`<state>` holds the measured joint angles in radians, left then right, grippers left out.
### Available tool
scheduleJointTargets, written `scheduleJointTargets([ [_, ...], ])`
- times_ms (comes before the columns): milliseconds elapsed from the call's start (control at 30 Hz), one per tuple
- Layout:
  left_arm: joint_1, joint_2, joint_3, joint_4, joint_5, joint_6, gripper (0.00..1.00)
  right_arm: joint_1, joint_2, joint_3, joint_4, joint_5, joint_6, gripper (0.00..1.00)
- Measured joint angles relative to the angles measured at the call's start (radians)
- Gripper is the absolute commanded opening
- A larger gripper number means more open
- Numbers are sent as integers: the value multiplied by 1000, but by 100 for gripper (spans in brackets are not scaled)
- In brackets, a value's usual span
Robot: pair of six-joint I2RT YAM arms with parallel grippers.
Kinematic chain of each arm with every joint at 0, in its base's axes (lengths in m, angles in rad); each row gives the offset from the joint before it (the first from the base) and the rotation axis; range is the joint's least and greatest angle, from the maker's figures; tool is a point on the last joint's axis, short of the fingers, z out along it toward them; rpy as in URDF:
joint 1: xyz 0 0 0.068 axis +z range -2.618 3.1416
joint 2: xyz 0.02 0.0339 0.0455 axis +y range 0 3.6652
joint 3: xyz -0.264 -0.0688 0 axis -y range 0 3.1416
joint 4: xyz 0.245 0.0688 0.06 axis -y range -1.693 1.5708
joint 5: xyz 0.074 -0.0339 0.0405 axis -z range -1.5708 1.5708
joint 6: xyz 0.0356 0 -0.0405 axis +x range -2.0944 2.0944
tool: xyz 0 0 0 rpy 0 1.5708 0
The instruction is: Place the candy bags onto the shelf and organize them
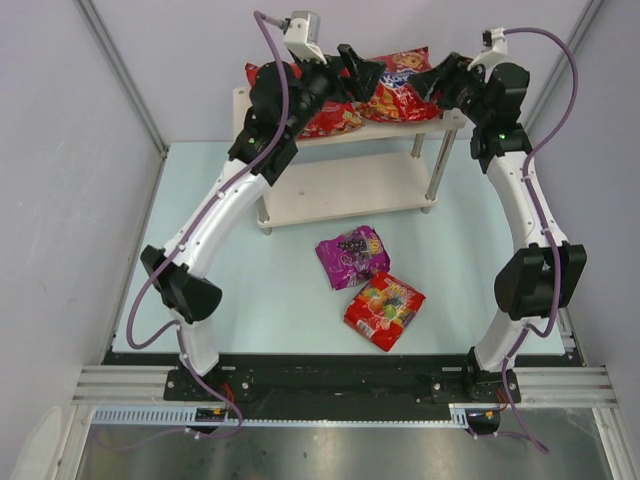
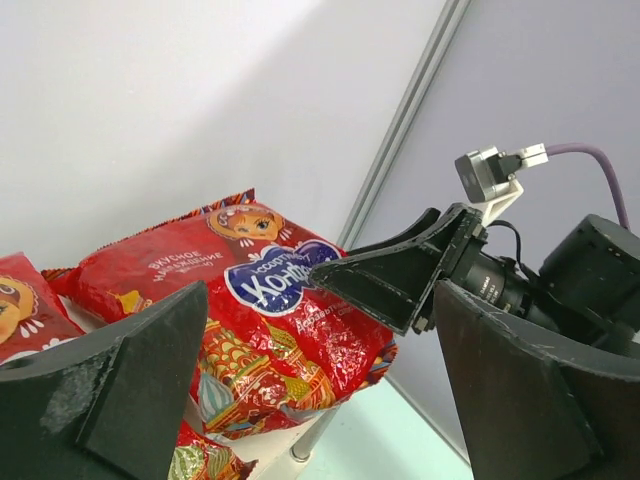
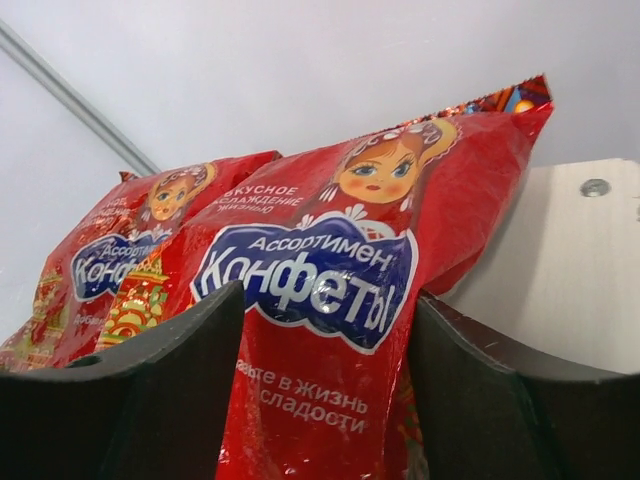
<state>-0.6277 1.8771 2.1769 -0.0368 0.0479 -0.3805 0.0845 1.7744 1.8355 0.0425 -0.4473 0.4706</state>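
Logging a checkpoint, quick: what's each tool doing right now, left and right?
Left tool: open, holding nothing.
Right tool: straddles a large red candy bag; cannot tell whether it grips.

You had a pale blue-green table [image 1: 250, 290] with the shelf [image 1: 340, 190] standing on its posts at the far side. In front of it, the small purple bag [image 1: 352, 256] and the small red gummy bag [image 1: 384, 310] lay flat on the tabletop, just beside each other.
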Motion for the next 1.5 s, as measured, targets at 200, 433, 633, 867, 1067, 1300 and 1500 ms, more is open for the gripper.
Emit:
scheduleJointTargets([
  [200, 12, -39, 0, -31, 1, 15, 99, -26, 65, 195, -114, 10, -15, 74],
  [433, 50, -94, -64, -33, 0, 16, 100, -28, 206, 517, -196, 17, -57, 74],
  [633, 76, -98, -85, -39, 0, 18, 100, -13, 211, 476, -229, 29, -103, 59],
  [867, 111, -98, -87, -56, -10, 37, 98, 11, 265, 512, -251, 39, -180, 37],
  [1067, 143, -93, -109, -64, -29, 69, 96, 53, 298, 507, -256, 44, -225, 35],
  [1300, 159, -85, -204, -63, -74, 97, 87, 135, 274, 374, -158, 126, -270, 36],
  [1500, 165, -76, -295, -38, -95, 117, 77, 166, 175, 182, -30, 251, -274, 35],
])
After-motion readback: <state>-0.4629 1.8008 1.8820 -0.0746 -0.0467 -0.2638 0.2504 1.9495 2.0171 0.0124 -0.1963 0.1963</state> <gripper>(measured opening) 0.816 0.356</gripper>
